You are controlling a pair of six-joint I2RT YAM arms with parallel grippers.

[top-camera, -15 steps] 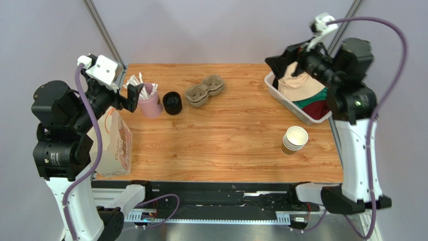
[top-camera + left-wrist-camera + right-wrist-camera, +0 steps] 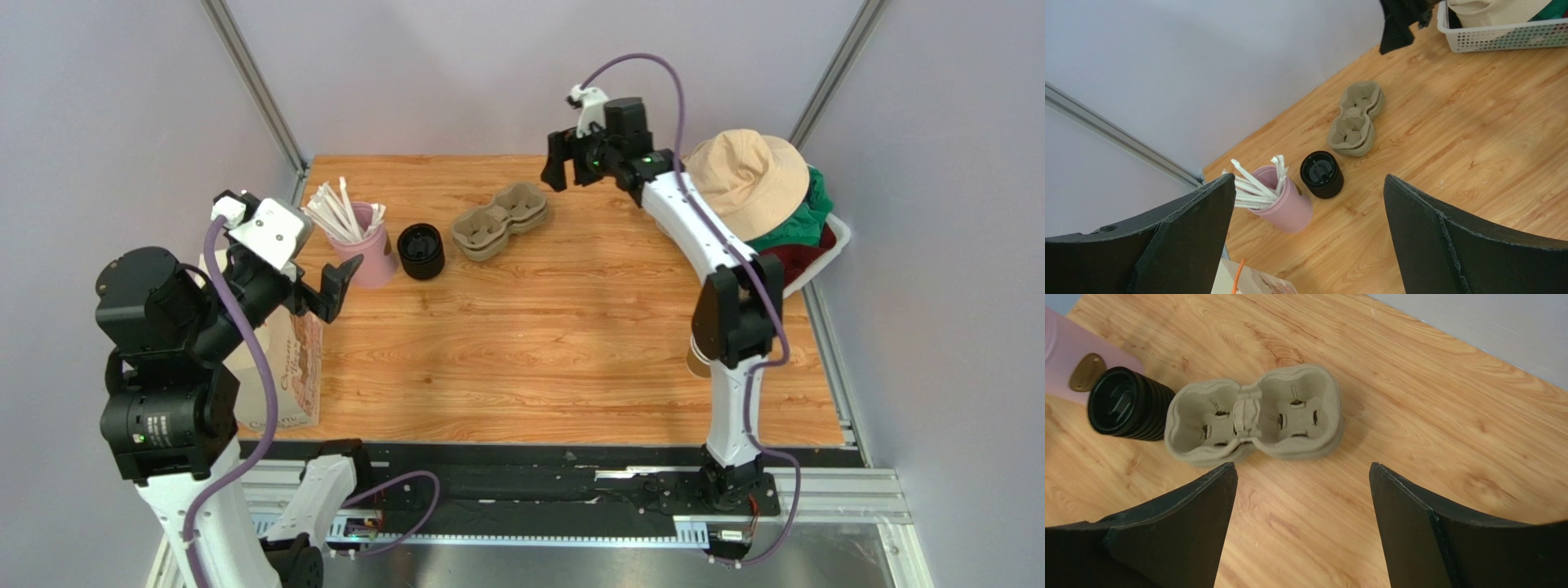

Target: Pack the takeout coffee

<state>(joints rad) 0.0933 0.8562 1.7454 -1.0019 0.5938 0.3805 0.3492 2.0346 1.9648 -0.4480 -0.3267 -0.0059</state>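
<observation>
Across the wooden table (image 2: 552, 355), the right gripper (image 2: 558, 159) has swung in to hover, wide open and empty, near the beige moulded-pulp cup carrier (image 2: 499, 223), probably to grasp it.
</observation>
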